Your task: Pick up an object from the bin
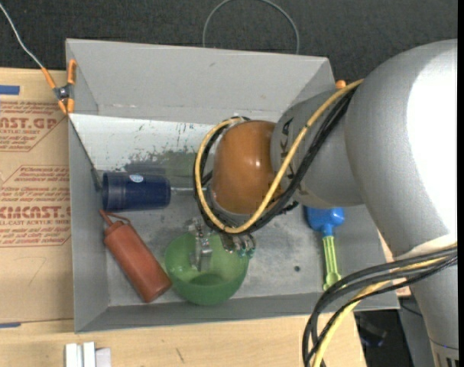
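Well, closest to you, against the near wall of the bin (193, 79), a green bowl (213, 287) is sitting upright at about the middle of that wall. Just to its left, a red-orange squeeze bottle (136, 260) is lying on its side, its nozzle pointing up and to the left and its base almost touching the bowl. Your end effector (216, 248) is hanging directly over the bowl's far rim, its metal tip dipping to the rim or just inside it. You cannot tell whether it is spread, pressed together or pinching anything, because the wrist's orange cover (243, 170) and the looping cables (205, 176) are blocking it from above. Over to the right, well apart from the bowl, a toy tool (329, 245) with a blue head and a green handle is lying on the bin floor. Farther back on the left, a dark blue cylinder (134, 191) is resting on its side just beyond the bottle's nozzle, near the left wall.
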